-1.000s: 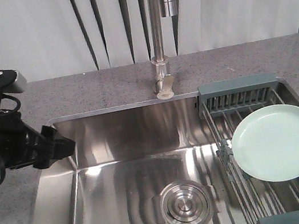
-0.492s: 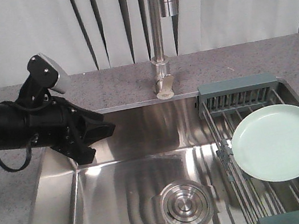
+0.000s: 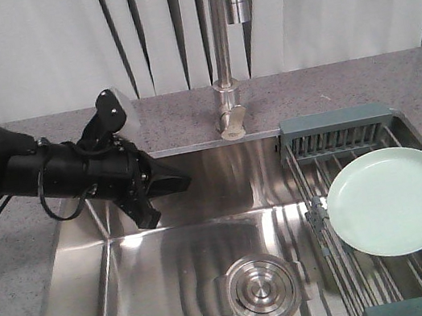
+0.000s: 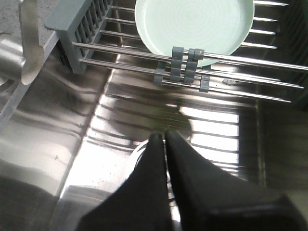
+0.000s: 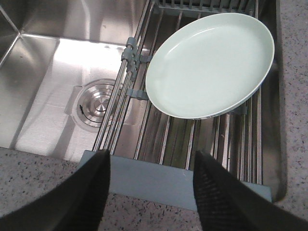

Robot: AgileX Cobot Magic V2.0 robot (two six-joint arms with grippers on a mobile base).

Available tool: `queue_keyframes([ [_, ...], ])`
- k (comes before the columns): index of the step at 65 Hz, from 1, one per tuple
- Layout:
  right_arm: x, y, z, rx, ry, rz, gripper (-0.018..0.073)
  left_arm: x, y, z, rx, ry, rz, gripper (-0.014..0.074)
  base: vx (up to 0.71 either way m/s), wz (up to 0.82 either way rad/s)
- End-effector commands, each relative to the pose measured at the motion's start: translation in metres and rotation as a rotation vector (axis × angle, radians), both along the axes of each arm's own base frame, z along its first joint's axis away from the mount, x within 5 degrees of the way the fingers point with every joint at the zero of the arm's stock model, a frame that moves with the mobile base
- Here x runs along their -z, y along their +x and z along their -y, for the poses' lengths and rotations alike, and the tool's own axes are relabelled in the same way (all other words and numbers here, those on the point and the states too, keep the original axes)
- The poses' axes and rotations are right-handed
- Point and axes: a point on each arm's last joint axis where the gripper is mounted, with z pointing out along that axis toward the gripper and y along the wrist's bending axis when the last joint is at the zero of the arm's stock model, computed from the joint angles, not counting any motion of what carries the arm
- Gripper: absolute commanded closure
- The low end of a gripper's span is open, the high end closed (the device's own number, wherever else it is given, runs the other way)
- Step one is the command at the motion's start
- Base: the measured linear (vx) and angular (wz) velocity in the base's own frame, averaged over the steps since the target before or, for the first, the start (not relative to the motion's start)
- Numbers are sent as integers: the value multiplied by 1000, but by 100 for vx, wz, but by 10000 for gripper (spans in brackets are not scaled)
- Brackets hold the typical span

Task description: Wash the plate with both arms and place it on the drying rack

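Plate point(image 3: 393, 200) of pale mint green lies face up on the steel wires of the drying rack point(image 3: 337, 129), which spans the right end of the sink point(image 3: 188, 260); nothing touches it. From the left wrist view its far edge is cut off by the top of the frame, and grey clips on the wires cover part of its near rim. The rack's slotted grey-teal compartment sits at the back, just behind the plate.

Left gripper point(image 3: 169, 191) hangs over the sink's back left corner, well apart from the plate, pointing toward it; its fingers point(image 4: 159, 159) are pressed together with nothing between them. The arm's rear runs out of frame at the left.

Right gripper point(image 5: 151, 185) shows only in its own wrist view, over the rack's near frame bar and the speckled worktop point(image 5: 38, 178), fingers spread wide and empty, their bases cut off at the bottom edge.

Drain cover point(image 3: 260, 288) sits in the basin floor, faucet point(image 3: 221, 50) rising behind, its top out of view.
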Motion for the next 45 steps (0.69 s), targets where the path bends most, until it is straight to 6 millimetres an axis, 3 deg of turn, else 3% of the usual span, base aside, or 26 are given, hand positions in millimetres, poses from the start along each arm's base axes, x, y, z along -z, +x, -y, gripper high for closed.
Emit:
queue_keyframes([
  [1,-11,4,0,2,6,78,177,-27,8,9,28,-93,42,604,0,0],
  [19,-11,4,0,2,6,78,177,-25,44,29,101,-124,69,604,0,0],
  [45,-11,4,0,2,6,78,177,-23,69,68,93,-122,162,603,0,0],
])
